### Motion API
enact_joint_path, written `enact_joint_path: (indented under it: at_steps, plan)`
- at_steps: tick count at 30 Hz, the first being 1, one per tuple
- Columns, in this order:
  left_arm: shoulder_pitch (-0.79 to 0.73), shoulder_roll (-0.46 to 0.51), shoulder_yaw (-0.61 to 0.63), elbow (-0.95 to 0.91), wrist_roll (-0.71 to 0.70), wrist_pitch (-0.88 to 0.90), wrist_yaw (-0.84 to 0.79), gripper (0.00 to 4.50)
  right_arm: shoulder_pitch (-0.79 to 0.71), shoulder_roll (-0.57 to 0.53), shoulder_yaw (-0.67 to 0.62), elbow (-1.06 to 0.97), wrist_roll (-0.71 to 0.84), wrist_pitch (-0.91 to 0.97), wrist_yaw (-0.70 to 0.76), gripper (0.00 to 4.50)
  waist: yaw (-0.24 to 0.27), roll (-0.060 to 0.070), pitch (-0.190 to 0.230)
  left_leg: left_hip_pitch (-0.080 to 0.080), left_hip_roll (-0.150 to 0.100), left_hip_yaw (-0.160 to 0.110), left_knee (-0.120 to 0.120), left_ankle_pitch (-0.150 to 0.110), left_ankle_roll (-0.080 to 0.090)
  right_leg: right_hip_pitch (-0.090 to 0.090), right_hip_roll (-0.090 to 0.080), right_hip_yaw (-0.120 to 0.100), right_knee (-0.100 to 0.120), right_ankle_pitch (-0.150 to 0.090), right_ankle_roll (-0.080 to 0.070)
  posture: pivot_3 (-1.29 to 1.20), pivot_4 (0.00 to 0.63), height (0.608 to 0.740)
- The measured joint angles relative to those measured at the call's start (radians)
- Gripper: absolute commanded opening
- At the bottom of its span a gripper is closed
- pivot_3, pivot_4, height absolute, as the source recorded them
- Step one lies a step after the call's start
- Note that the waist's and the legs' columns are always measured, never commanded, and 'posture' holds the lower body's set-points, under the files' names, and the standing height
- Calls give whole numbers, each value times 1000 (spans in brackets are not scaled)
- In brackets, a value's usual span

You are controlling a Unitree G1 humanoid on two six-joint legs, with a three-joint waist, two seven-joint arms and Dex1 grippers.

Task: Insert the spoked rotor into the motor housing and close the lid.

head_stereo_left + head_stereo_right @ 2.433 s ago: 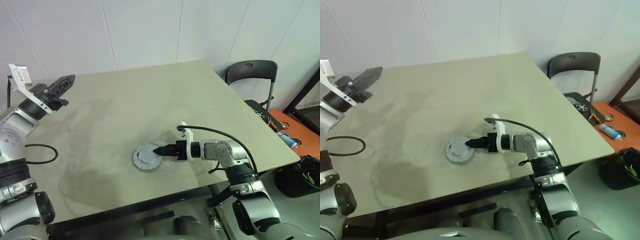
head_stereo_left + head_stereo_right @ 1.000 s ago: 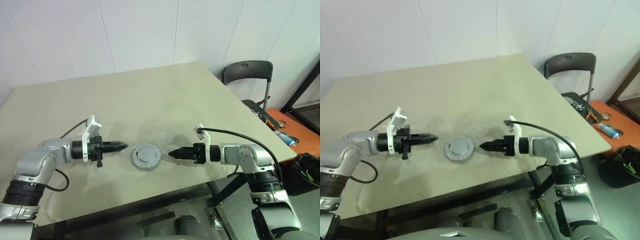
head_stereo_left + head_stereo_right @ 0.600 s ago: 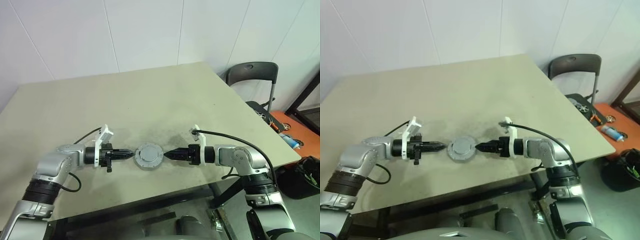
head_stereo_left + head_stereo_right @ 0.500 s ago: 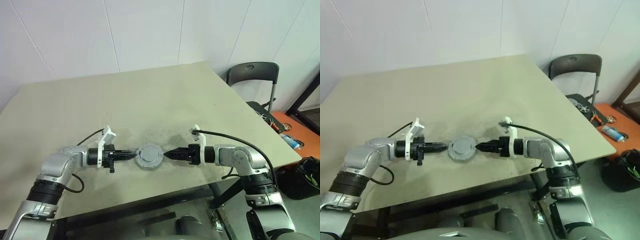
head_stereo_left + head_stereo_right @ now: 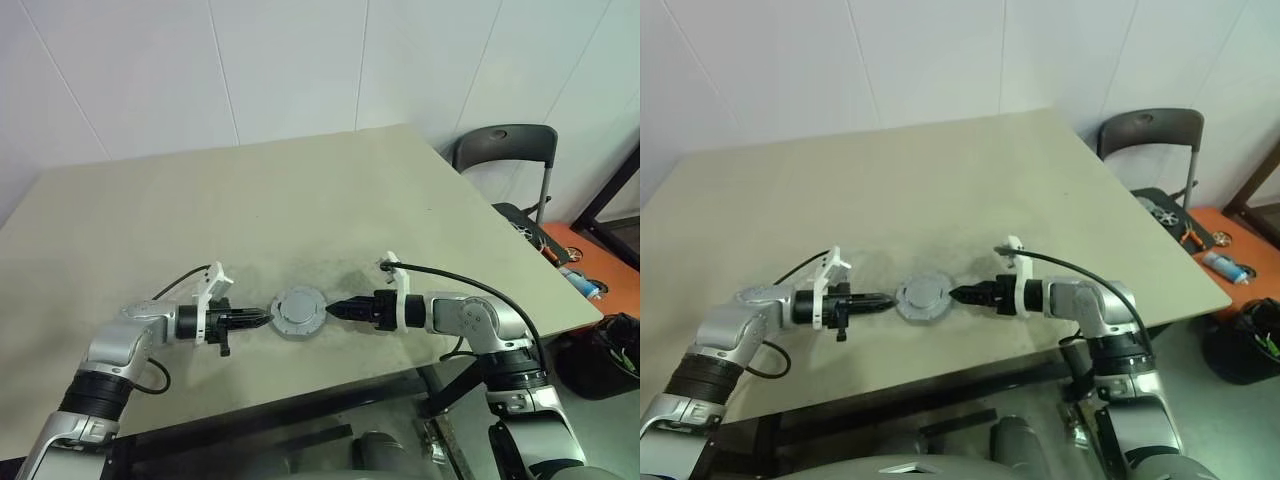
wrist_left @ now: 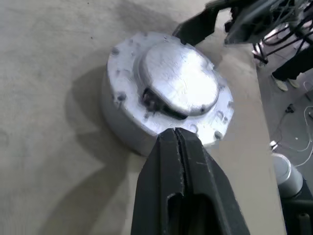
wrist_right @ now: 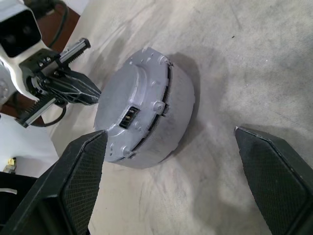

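Round silver-grey metal motor housing (image 5: 299,313) with its flat lid (image 6: 180,82) on sits near the beige bench's (image 5: 300,200) front edge, flanked by the left claw (image 5: 262,317), fingers pressed together, and the right claw (image 7: 176,186), fingers spread wide, seemingly to steady it.

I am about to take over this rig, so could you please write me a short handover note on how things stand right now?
Left gripper: shut, empty, its tip at the left edge of the motor housing.
Right gripper: open, empty, at the housing's right edge, fingers either side of it.
The housing sits near the front of the table, with the lid on top.
Done: lid appears on; the rotor cannot be seen.
Left: check the lid is fully seated, then back both arms off.
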Motion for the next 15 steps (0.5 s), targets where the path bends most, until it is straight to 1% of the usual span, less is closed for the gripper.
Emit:
enact_joint_path:
  at_steps: [4, 8, 15]
  plan:
    - [14, -5, 2, 53, 32, -52, 12, 0, 0, 6, 0, 8, -6, -5, -3, 4331, 1, 0, 0, 1, 0, 0, 0, 0, 0, 1, 0, 0, 0, 0, 0, 0, 0, 740]
    - [25, -49, 4, 86, 50, -80, 47, 0, -1, 13, 0, 10, -7, -6, -5, 4331, 2, 0, -1, 0, 0, 0, 0, 0, 0, 1, 0, 0, 0, 0, 0, 0, 0, 740]
    - [5, -69, 26, 115, 42, -72, 60, 0, -2, 13, 0, 12, -7, -6, -6, 4331, 1, 0, -1, 0, 0, 0, 0, 0, 0, 1, 0, 0, 1, 0, 0, 0, 0, 740]
